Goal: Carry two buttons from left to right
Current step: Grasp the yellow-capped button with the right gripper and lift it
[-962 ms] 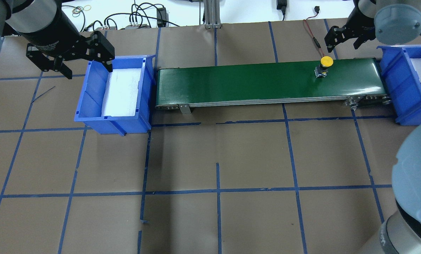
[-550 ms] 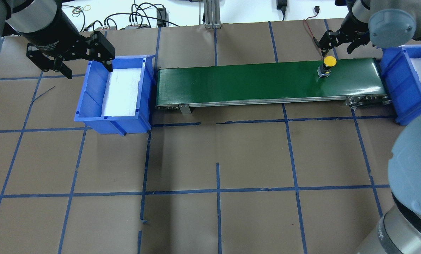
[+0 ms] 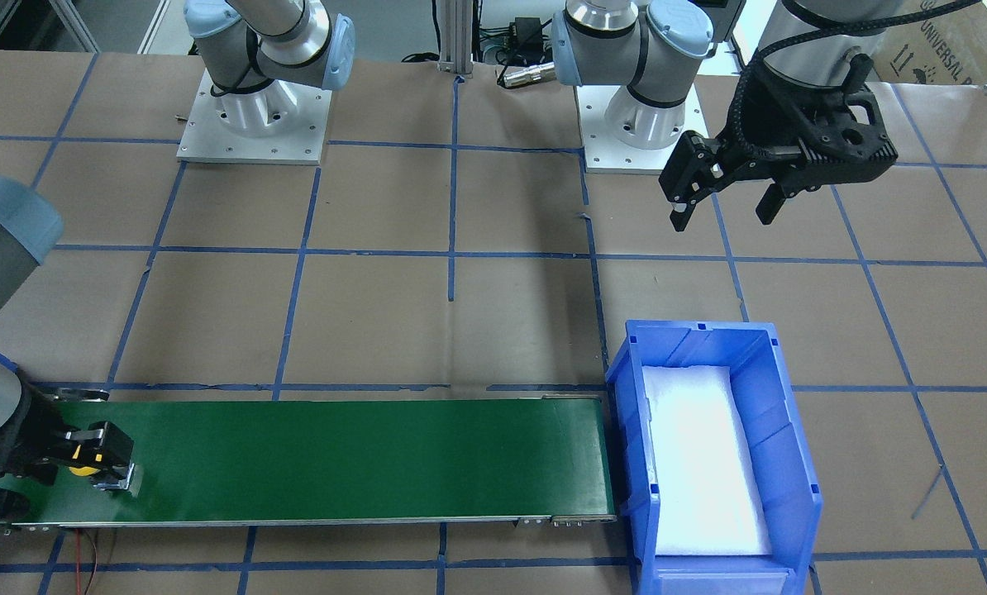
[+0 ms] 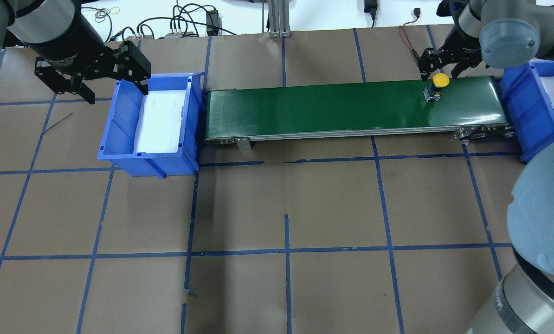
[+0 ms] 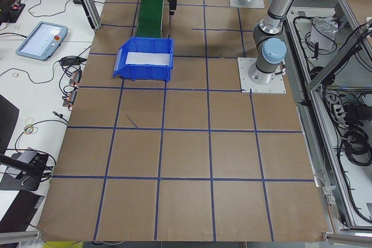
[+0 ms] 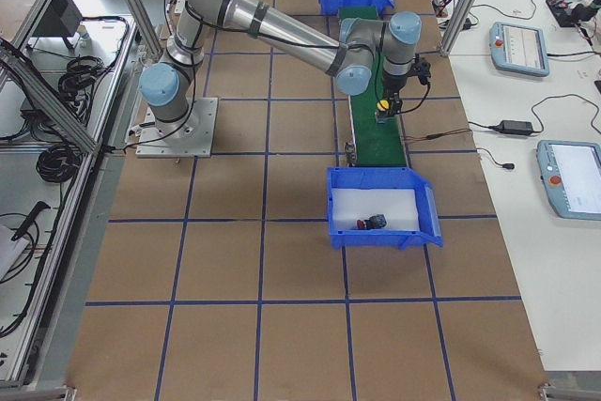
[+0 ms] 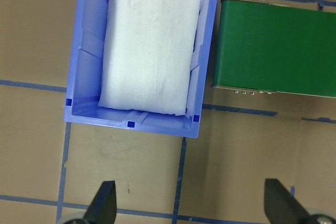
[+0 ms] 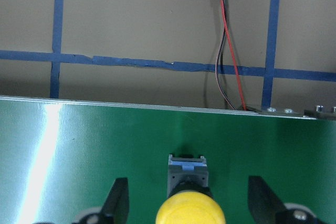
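The right tool (image 4: 438,73) is hanging low over the right end of the green belt (image 4: 328,106). Its fingers (image 8: 118,200) are spread wide, one on each side of the yellow button (image 4: 439,81), and neither is touching it. The button is standing upright on the belt, near the right bin (image 6: 385,237). The red button (image 6: 372,223) is lying in that bin. The left tool (image 4: 114,90) is hovering above the table near the left bin (image 4: 119,130), fingers apart and gripping nothing. A white foam pad (image 4: 161,120) is lying in that bin.
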`<move>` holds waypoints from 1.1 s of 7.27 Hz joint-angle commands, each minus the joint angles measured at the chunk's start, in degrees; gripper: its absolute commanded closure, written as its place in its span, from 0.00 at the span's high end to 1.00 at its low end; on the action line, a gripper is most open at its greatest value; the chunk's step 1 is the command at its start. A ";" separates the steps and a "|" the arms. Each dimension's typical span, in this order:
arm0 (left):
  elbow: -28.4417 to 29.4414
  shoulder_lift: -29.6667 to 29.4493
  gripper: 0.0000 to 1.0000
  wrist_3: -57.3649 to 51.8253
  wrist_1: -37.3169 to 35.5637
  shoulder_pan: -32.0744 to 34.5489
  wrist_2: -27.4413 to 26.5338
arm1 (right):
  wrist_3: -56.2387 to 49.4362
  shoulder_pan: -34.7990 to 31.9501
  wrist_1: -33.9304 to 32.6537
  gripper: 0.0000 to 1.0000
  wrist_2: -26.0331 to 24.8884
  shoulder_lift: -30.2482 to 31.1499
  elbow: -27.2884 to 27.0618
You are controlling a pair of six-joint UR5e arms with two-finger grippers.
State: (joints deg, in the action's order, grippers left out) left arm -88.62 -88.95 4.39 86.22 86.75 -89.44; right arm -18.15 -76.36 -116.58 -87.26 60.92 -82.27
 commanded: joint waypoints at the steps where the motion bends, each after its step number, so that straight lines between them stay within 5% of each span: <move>1: 0.03 -0.09 1.00 0.01 0.00 0.00 -0.03 | -0.48 0.07 0.30 0.59 -2.98 -0.09 -0.17; 4: 0.03 -0.17 1.00 -0.08 0.00 -0.18 -0.03 | -0.84 0.16 2.06 0.30 -4.32 -0.18 0.18; 8: 0.03 -0.17 1.00 -0.08 0.00 -0.26 -0.03 | -1.01 3.65 2.15 0.27 -7.04 0.52 6.24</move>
State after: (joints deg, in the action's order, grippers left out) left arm -88.57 -89.12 4.31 86.22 86.55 -89.47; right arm -18.95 -74.99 -114.47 -93.54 61.07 -77.57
